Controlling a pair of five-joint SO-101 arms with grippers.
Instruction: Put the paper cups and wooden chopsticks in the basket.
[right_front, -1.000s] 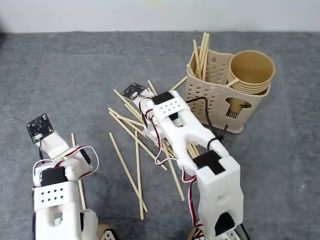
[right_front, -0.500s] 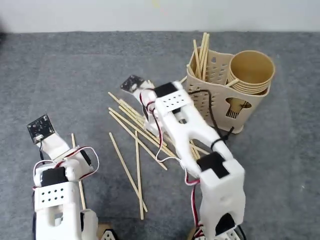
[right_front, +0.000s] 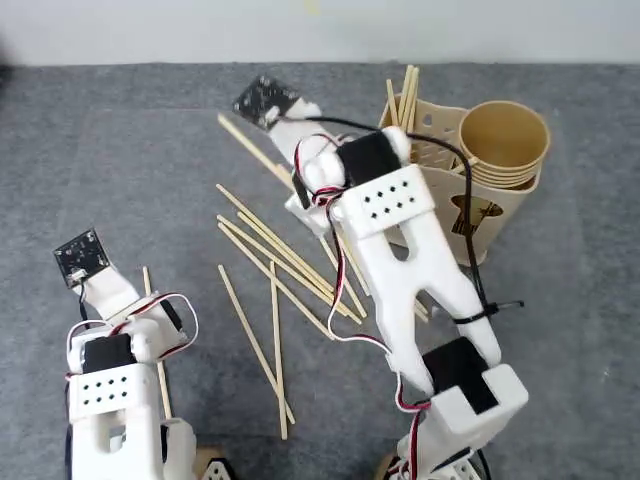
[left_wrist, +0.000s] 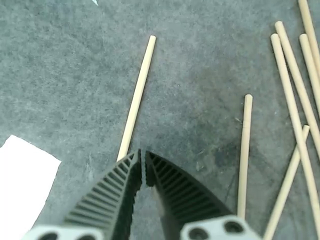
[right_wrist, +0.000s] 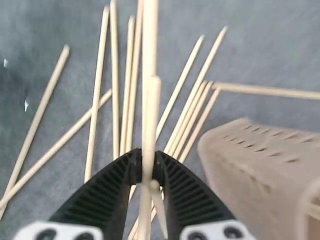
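My right gripper (right_wrist: 147, 161) is shut on a pair of wooden chopsticks (right_wrist: 150, 90), held above the grey mat. In the high view that gripper (right_front: 299, 186) hangs just left of the beige basket (right_front: 432, 185), and the held chopsticks (right_front: 250, 145) stick out toward the back left. The basket holds stacked paper cups (right_front: 505, 140) and several upright chopsticks (right_front: 404, 98). Several loose chopsticks (right_front: 275, 265) lie fanned on the mat mid-table. My left gripper (left_wrist: 143, 162) is shut with nothing in it, low over the mat beside one lone chopstick (left_wrist: 138, 94).
The basket wall (right_wrist: 265, 160) stands close beside the right gripper. Another chopstick (left_wrist: 244, 150) and several more (left_wrist: 295, 100) lie off to one side of the left gripper. The left arm (right_front: 110, 375) sits at the front left. Bare grey mat (right_front: 120, 150) spreads at the back left.
The right arm has risen and swung toward the back, lifting the chopsticks off the pile and nearer the basket. The left arm has not moved.
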